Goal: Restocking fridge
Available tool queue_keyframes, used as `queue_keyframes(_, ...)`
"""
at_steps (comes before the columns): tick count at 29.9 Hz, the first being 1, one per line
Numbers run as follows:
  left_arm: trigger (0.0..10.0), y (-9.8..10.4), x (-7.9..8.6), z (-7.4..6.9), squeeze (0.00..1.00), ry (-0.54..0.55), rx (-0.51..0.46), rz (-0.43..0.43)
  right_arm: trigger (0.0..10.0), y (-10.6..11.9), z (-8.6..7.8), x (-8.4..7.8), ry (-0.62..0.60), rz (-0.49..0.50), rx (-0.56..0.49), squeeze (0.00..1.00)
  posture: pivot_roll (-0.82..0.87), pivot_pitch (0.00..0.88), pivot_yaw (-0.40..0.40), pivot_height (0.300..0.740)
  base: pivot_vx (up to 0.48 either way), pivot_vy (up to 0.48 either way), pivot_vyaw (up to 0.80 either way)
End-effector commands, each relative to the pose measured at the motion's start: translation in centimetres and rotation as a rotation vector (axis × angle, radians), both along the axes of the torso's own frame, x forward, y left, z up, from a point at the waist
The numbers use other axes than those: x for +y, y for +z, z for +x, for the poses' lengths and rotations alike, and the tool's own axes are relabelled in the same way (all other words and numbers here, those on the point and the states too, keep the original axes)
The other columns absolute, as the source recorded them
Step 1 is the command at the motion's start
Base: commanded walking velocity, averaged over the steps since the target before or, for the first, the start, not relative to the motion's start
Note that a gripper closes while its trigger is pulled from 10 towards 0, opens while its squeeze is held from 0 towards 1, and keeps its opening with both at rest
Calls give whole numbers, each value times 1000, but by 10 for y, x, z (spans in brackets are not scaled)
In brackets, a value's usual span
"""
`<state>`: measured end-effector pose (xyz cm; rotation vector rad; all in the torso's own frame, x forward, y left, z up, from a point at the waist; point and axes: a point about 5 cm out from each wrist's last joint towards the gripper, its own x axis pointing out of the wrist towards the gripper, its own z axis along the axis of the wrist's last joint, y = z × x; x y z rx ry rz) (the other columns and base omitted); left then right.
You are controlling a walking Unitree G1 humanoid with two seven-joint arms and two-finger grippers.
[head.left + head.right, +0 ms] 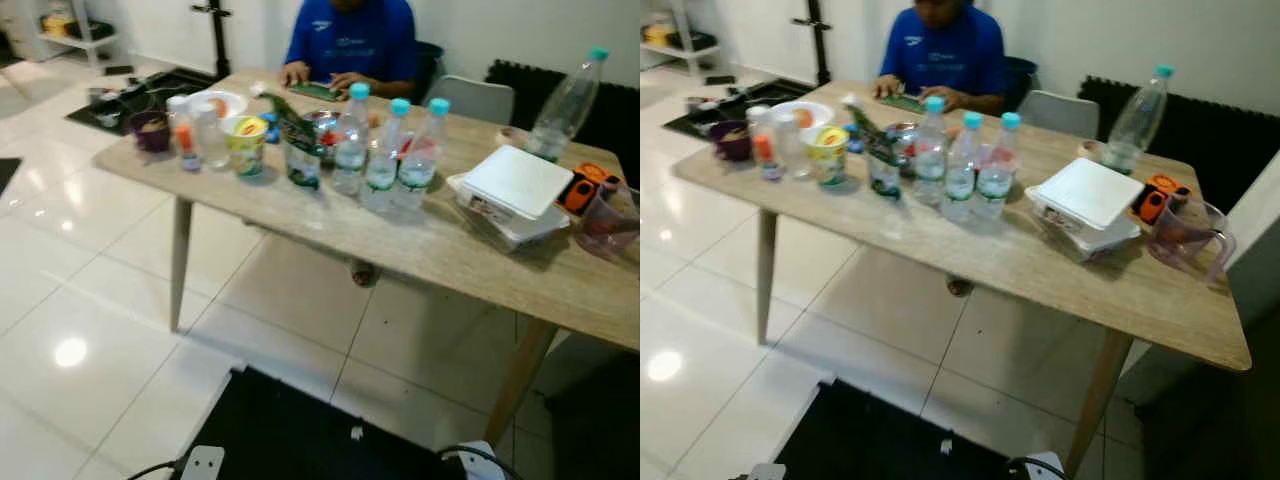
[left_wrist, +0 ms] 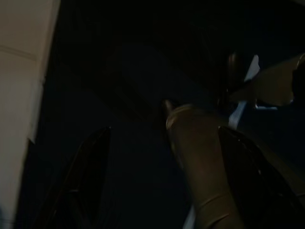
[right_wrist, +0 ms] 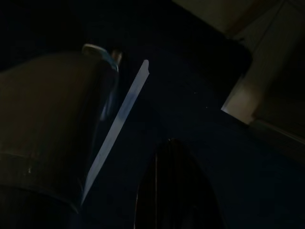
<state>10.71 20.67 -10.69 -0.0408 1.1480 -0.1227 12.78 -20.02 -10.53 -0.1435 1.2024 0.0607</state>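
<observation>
Water bottles (image 1: 383, 155) clustered on wooden table (image 1: 300, 205) (person (image 1: 350, 40) seated behind), left hand (image 2: 157, 181) spread empty, right hand's (image 3: 174, 186) state unclear

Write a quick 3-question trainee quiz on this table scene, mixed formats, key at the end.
1. True or false: the white lidded box sits to the robot's right of the three small water bottles.
2. Multiple choice: the tall clear bottle at the far right of the wooden table has a cap that is A) red B) teal C) black.
3. Fill in: the person seated at the far side wears a ____ shirt.

Key: 1 true; 2 B; 3 blue.
</observation>
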Motion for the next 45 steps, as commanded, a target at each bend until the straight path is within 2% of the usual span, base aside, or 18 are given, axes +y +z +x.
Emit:
queue_keyframes(1,10000,-1,-6,-1,0,-7,7,-14,10000,-2,-7,-1,-5,-3,28,0,-32,6,-21,740,360,0,-775)
queue_keyframes(7,10000,-1,-6,0,0,38,2,-25,10000,-2,-6,-1,-7,-5,20,0,-35,4,-22,740,112,0,-780)
queue_keyframes(24,10000,-1,-2,-1,0,12,13,6,10000,-2,-6,-1,-3,-5,17,0,-35,4,-20,740,0,0,0)
queue_keyframes(28,10000,-1,-1,-2,0,-8,17,19,10000,-2,-6,0,-4,-2,17,0,-35,5,-17,740,0,-434,0)
queue_keyframes(31,10000,-1,1,-2,0,9,15,46,10000,-2,-6,0,-5,-1,17,0,-35,4,-17,740,0,-369,0)
queue_keyframes(45,10000,-1,2,-1,0,30,9,45,10000,-1,-4,0,-12,9,-12,0,-34,3,-22,740,0,0,0)
